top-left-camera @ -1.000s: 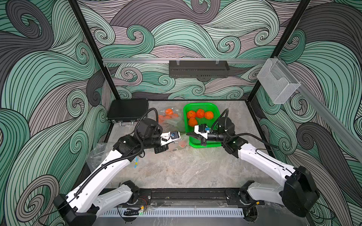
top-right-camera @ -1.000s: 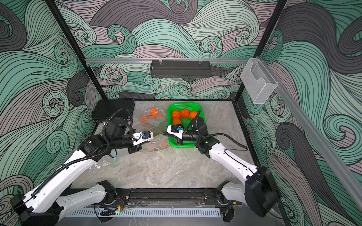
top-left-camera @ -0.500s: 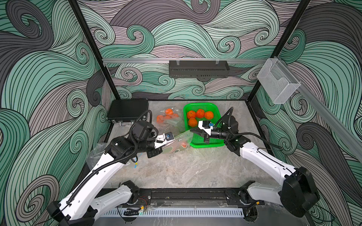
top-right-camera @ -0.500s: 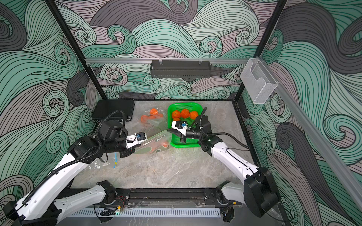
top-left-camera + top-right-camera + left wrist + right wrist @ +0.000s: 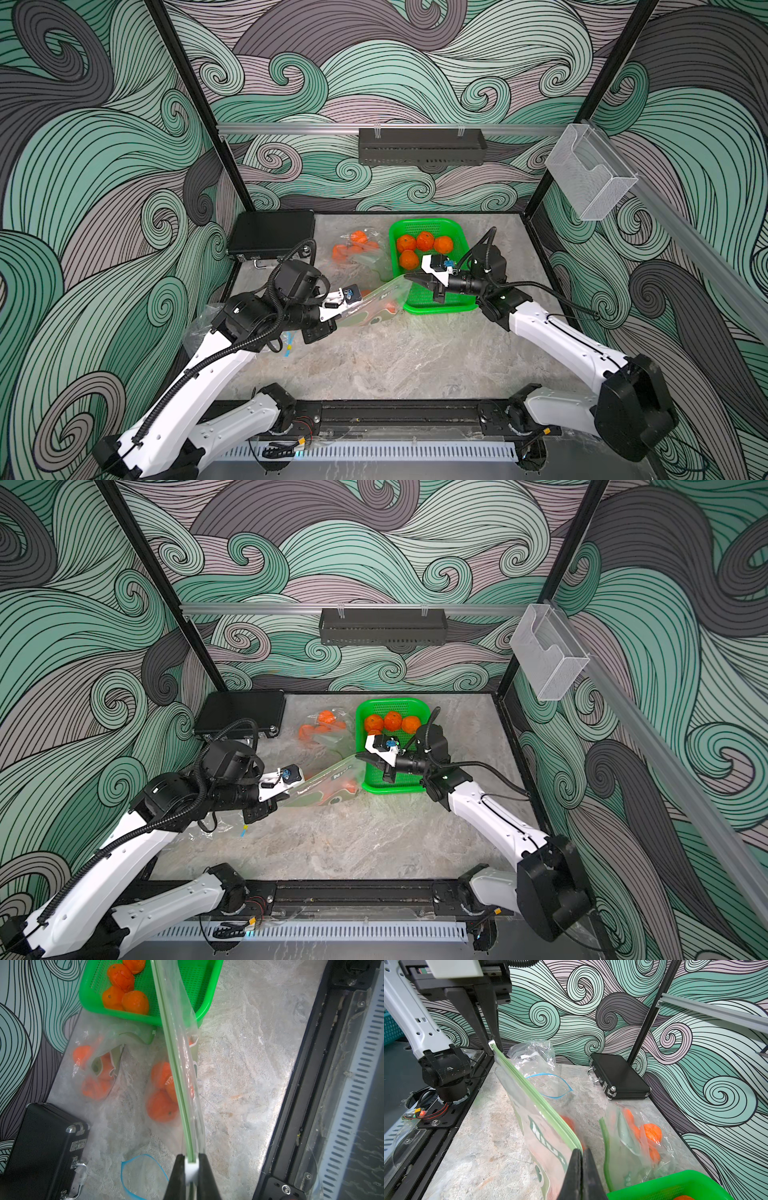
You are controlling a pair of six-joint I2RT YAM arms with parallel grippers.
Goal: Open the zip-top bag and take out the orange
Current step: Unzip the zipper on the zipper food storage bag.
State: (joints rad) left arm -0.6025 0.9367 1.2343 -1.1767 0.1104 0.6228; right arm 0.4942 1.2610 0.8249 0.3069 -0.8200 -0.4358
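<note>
The zip-top bag [image 5: 370, 301] [image 5: 328, 783] is clear with a green zip strip [image 5: 176, 1076] and hangs stretched between both grippers just above the table. Oranges [image 5: 161, 1108] [image 5: 568, 1123] show through its lower part. My left gripper [image 5: 337, 316] [image 5: 286, 798] [image 5: 191, 1157] is shut on the white slider [image 5: 191, 1167] at one end of the strip. At the opposite top corner of the bag [image 5: 542, 1132], beside the basket's front, my right gripper [image 5: 409, 277] [image 5: 359, 756] [image 5: 581, 1151] is shut on the plastic.
A green basket [image 5: 432, 308] [image 5: 384, 787] with several oranges stands behind the right gripper. A second bag of oranges [image 5: 353, 249] [image 5: 641, 1140] lies left of it. A black case [image 5: 272, 232] sits at the back left. An empty clear bag [image 5: 143, 1172] lies under the left arm.
My left gripper has drawn away to the left with the slider. The gap between the grippers has widened, and the bag's top now runs taut between them.
</note>
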